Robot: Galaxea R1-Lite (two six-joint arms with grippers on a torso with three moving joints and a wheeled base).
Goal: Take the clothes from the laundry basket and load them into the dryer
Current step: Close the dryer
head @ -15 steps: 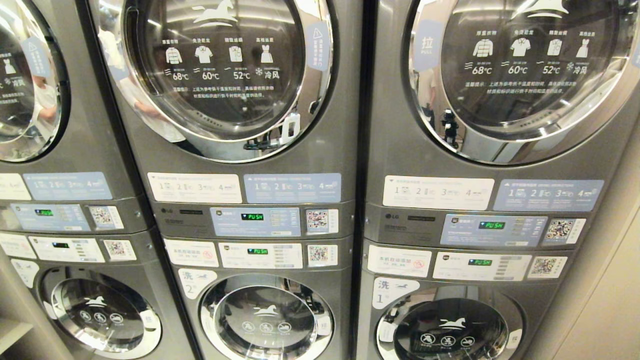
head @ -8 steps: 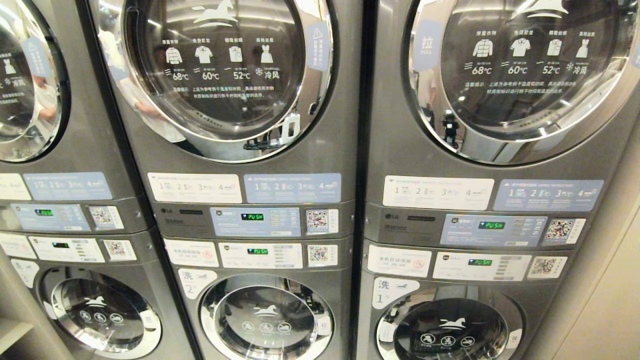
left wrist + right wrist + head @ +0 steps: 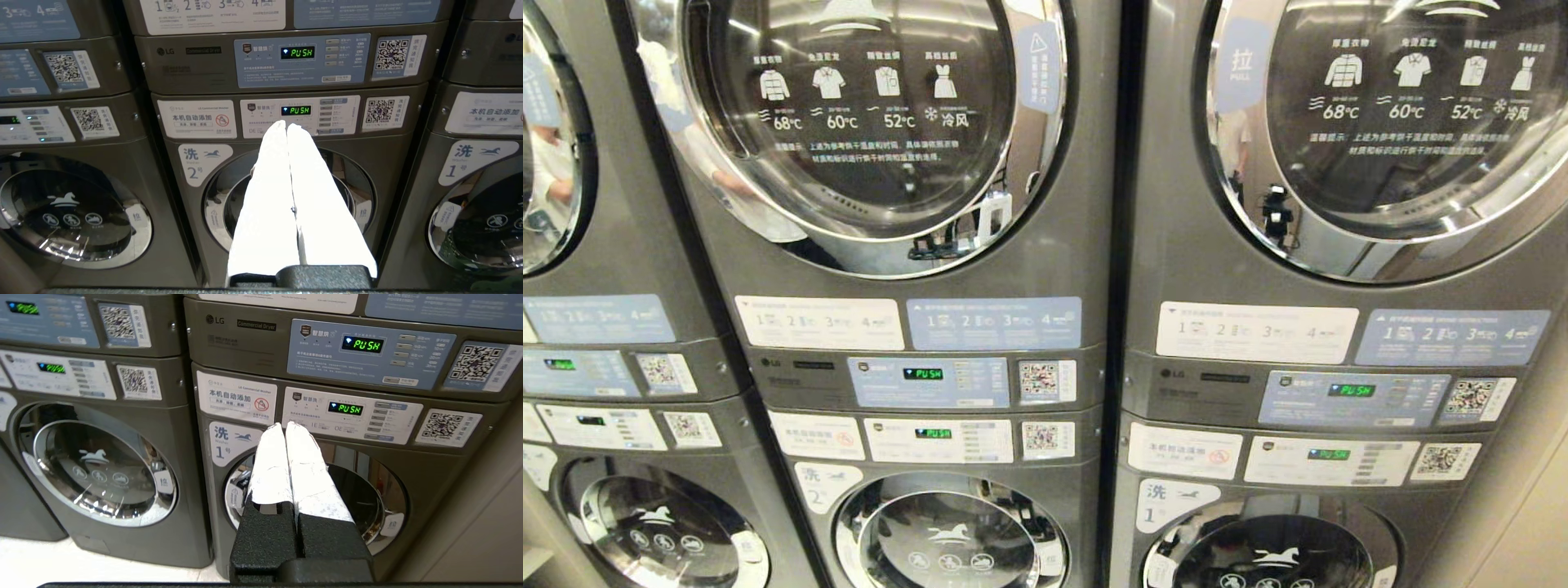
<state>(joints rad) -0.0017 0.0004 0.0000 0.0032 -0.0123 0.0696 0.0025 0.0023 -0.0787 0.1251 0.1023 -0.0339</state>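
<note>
Only stacked machines ahead. Left claw pressed together, empty, before washer 2; right claw likewise, empty, before washer 1.

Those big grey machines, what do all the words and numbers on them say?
"LG" on the dryer panel.
"Commercial Dryer" on the black badge.
"PUSH" on the green display.
"68°C", "60°C", "52°C" on the dryer door.
"洗 1" on the right washer tag.
"洗 2" on the middle washer tag.
"本机自动添加" on the washer sticker.
Small print and QR codes: unreadable.

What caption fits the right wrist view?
Right gripper, fingers shut and empty, faces washer 1 below a dryer panel.
</note>
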